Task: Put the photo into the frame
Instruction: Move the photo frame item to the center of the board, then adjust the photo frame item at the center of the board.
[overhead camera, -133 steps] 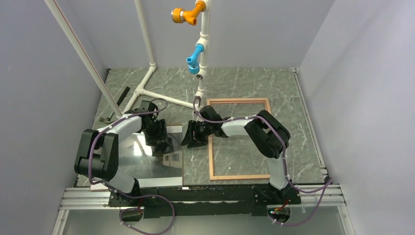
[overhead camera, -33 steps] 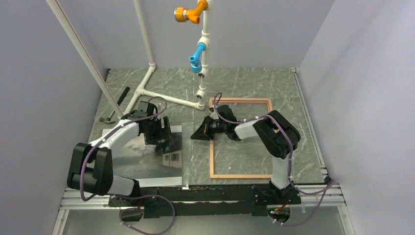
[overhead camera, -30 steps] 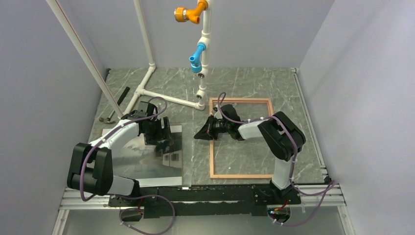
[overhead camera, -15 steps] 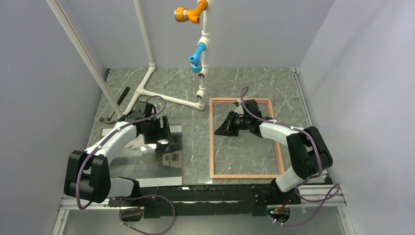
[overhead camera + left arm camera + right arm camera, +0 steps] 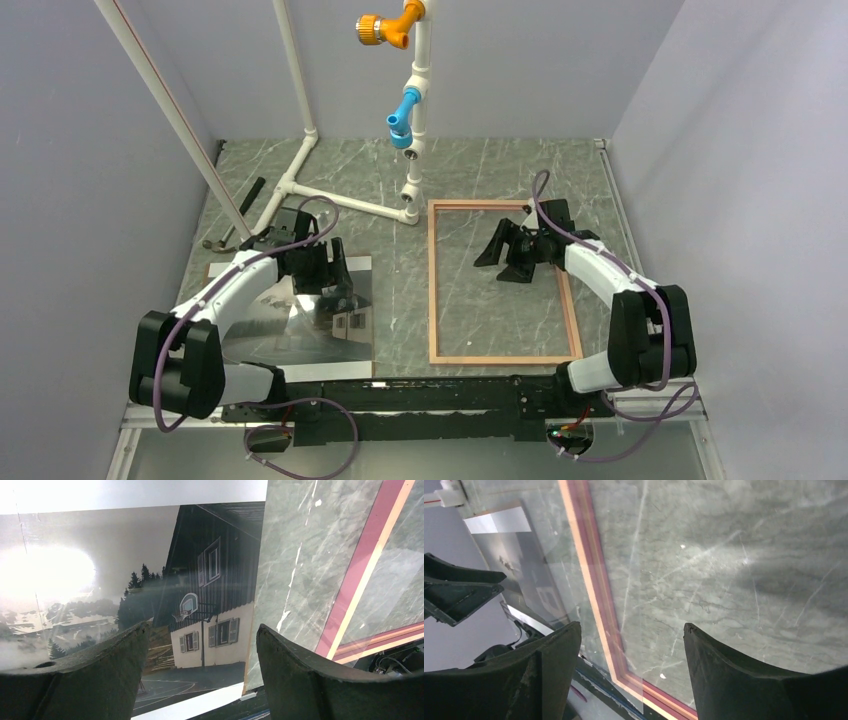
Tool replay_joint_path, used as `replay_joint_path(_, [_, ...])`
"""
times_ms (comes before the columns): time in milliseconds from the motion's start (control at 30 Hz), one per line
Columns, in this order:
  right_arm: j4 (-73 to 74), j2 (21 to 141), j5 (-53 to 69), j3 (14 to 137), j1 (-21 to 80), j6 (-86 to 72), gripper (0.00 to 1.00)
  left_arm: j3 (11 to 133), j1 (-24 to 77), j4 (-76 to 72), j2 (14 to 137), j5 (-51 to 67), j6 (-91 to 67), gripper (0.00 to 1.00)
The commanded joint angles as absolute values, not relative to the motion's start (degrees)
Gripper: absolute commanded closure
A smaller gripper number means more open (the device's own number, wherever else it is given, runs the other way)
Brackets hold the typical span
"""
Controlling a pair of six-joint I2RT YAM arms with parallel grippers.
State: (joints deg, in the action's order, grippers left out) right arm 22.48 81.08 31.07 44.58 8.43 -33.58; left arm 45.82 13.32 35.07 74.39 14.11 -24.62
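The photo [image 5: 300,330] lies flat at the left of the table, glossy, with a white house [image 5: 210,635] and a white margin. My left gripper [image 5: 338,288] hovers over its right part. In the left wrist view this gripper [image 5: 202,672] is open and holds nothing, with the photo's [image 5: 125,580] right edge between its fingers. The frame [image 5: 432,290] lies flat to the right, tan wood up, pink on its inner rail [image 5: 596,595]. My right gripper [image 5: 497,262] hangs over the frame's upper right interior. In the right wrist view it [image 5: 631,672] is open and empty.
A white pipe stand [image 5: 330,192] with an orange fitting [image 5: 385,27] and a blue fitting [image 5: 400,115] rises behind the frame's far left corner. A dark hammer-like tool [image 5: 232,225] lies at the far left. A brown board corner [image 5: 212,271] shows beside the photo.
My right gripper swung right from the frame's left rail to over the frame's interior and opened. The left arm shifted only slightly above the photo.
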Motion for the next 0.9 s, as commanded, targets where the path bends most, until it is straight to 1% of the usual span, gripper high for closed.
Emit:
replay_joint_path(0, [23.89,81.92,31.04,51.39,8.31,-27.7,0.22,45.08,13.27,35.52,72.16,14.56,-23.29,0.19])
replay_joint_path(200, [22.68,90.74,39.15,58.91,8.72,-22.17,0.21,43.27,13.27,35.85,70.28,16.23,-22.76,0.2])
replay_joint_path(367, [25.95,99.28,41.83,69.32,9.75,-16.9,0.2,41.95,13.27,35.8,69.56,19.0,-21.01,0.2])
replay_joint_path(567, [27.91,110.45,46.2,77.68,11.44,-14.27,0.21,42.06,13.43,36.17,67.93,20.54,-20.51,0.2])
replay_joint_path(667, [29.9,114.74,48.11,81.01,13.52,-11.7,0.22,42.27,13.51,36.6,67.6,20.74,-20.24,0.2])
replay_joint_path(867, [32.83,119.82,52.35,84.05,16.39,-7.86,0.28,42.36,13.67,36.7,68.29,21.35,-20.17,0.2])
